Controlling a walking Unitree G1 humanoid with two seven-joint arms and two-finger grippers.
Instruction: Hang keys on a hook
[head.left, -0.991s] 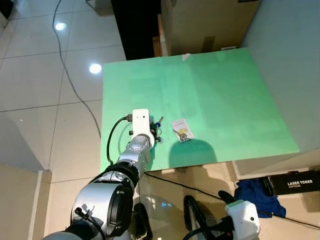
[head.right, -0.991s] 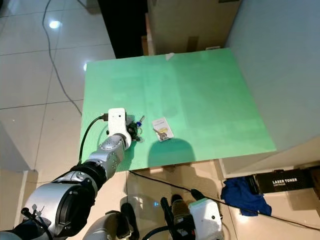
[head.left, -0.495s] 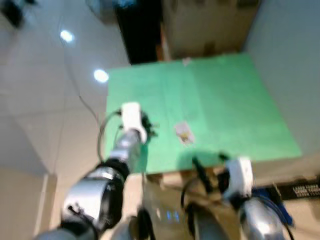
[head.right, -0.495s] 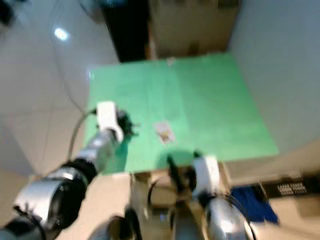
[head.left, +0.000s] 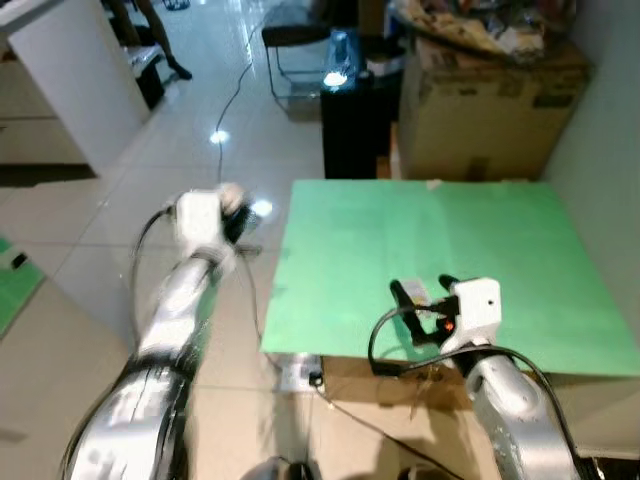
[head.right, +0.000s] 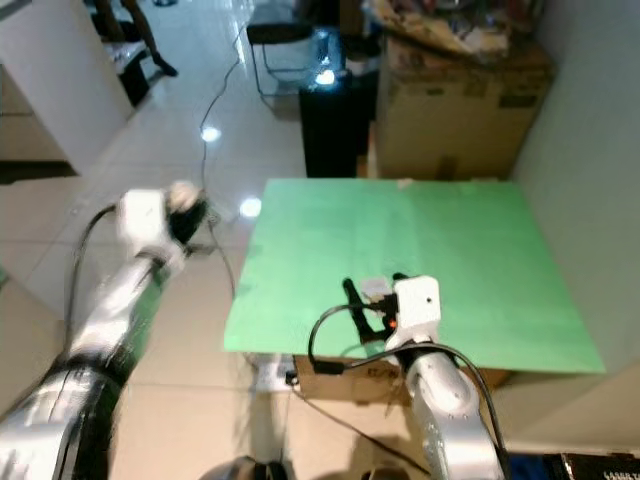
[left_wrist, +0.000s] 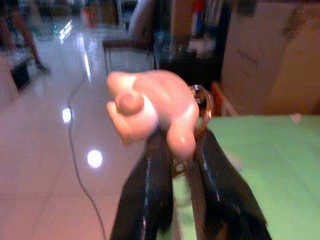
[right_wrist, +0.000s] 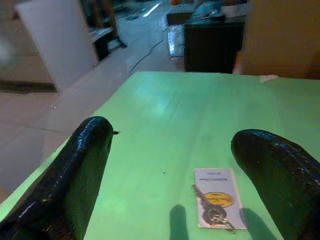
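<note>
From the left eye, the left gripper (head.left: 228, 203) is raised left of the green surface (head.left: 350, 250), blurred; what it carries is hard to tell here. The right gripper (head.left: 420, 295) hovers over the near edge, a cardboard box (head.left: 480, 110) beyond.

The left wrist view shows its fingers (left_wrist: 150, 190) pinching a pale pink charm (left_wrist: 152, 110) with a metal key ring (left_wrist: 202, 107).

The right wrist view shows spread fingers (right_wrist: 80, 170) above a key (right_wrist: 212, 212) lying on a small card (right_wrist: 217, 195); its print is unreadable.
</note>
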